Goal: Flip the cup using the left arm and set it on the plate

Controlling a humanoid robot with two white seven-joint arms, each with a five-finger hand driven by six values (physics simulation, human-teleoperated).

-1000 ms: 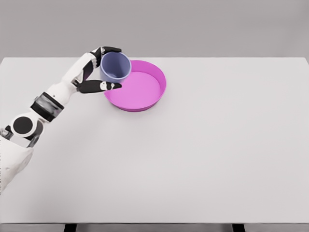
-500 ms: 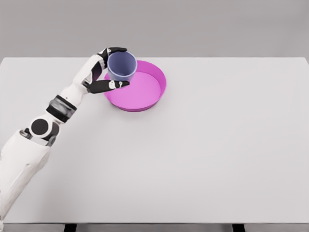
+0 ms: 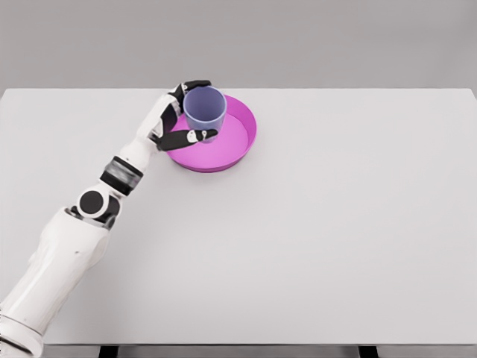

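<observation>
Left hand [image 3: 181, 116] is wrapped around the cup [image 3: 205, 107]: dark fingers [image 3: 195, 85] are curled over the far side near the rim, thumb [image 3: 190, 137] is laid across the near side low on the wall. Grip is closed on the cup, nothing else is held.

Cup is blue-lavender, held mouth up, opening seen from above, close to upright. It is positioned over the left part of the plate [image 3: 238, 145]. Whether its base is touching the plate floor or hanging just above it cannot be told from the head view, since the bottom edge is hidden behind the thumb.

Plate is magenta, round, with a raised rim, and is set on the white table [image 3: 335, 224] toward the back, left of centre. The pink floor is exposed on the right and front; the left portion is covered by cup and hand.

Left arm [image 3: 82, 216] is brought in from the lower left corner and stretched diagonally up to the plate, white segments with a dark band at the forearm and a dark round joint at the elbow. The wrist is located just at the plate's left rim.

Right arm is not seen in the frame.

Rest of the table surface is plain white; a grey wall is seen behind the far edge
</observation>
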